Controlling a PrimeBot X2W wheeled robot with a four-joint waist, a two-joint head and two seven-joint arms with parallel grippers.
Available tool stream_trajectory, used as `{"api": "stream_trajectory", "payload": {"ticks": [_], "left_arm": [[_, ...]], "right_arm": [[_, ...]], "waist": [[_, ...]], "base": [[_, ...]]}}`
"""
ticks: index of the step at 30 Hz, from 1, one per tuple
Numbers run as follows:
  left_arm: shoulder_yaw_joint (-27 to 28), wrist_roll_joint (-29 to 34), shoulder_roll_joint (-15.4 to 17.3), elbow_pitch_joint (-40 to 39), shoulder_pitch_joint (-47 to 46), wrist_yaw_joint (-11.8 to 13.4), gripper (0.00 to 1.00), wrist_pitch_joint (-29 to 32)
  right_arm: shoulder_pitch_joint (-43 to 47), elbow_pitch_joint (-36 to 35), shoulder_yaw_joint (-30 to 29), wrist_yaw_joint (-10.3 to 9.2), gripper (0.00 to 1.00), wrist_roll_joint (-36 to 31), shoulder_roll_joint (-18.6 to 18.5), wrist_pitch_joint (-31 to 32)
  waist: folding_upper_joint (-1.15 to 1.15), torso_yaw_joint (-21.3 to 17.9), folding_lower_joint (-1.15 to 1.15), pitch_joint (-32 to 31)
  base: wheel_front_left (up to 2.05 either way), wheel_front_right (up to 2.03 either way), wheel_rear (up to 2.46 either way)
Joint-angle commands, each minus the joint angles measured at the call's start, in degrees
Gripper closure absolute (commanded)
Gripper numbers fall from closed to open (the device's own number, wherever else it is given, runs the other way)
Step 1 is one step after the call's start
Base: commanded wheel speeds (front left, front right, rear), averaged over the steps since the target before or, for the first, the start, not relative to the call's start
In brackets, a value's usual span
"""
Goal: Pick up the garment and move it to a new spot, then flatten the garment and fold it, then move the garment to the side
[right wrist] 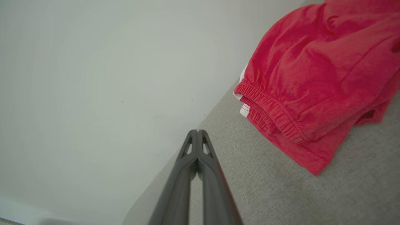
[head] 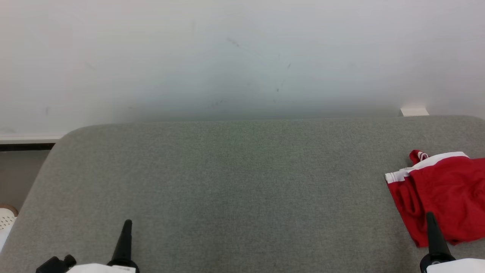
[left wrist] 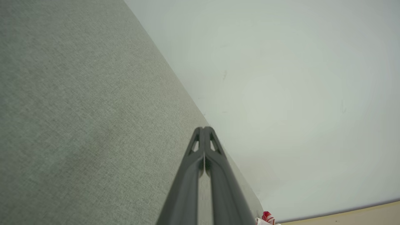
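A pale wall [head: 242, 57] with a few faint scuffs stands beyond both pincers. Below it, the grey fabric-covered worktop [head: 242, 182] spreads out ahead of and between them, its far corner on the left pincer's side rounded.

The garment [head: 447, 197], red shorts with a white band and a gathered elastic waist, lies bunched in a loose fold on the worktop. It sits ahead of the right pincer [head: 430, 214] and to its outer side, well apart from the left pincer [head: 128, 222]. In the head view the right pincer's tip overlaps the garment's near hem. In the right wrist view the right pincer [right wrist: 197, 131] stands clear of the garment [right wrist: 312, 78], which lies off to the right of its fingers, with bare grey fabric between them.

Both pincers are closed tight with their fingers pressed together, and they hold nothing. The left pincer [left wrist: 203, 128] points along the bare worktop towards the wall, and a sliver of the garment [left wrist: 267, 216] shows beside its base.

A small white block [head: 414, 111] sits at the worktop's far edge, ahead of the right pincer. A pale perforated object [head: 5, 218] lies off the worktop, out to the left of the left pincer.
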Motion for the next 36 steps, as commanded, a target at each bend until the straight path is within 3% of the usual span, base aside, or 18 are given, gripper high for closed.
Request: {"api": "stream_trajectory", "payload": {"ticks": [1, 36], "left_arm": [[0.3, -1.9, 0.3, -0.8, -1.2, 0.0, 1.00, 0.4], [2.4, -20.1, 0.2, -1.5, -2.4, 0.1, 1.00, 5.4]], "right_arm": [[-1.4, -0.8, -0.5, -0.04, 1.00, 1.5, -0.1, 0.4], [-2.5, -0.9, -2.6, -0.07, 1.00, 18.6, 0.4, 5.4]], "waist": [[0.00, 0.0, 0.00, 0.0], [0.00, 1.1, 0.00, 1.1]], "base": [[0.00, 0.00, 0.00], [0.00, 0.00, 0.00]]}}
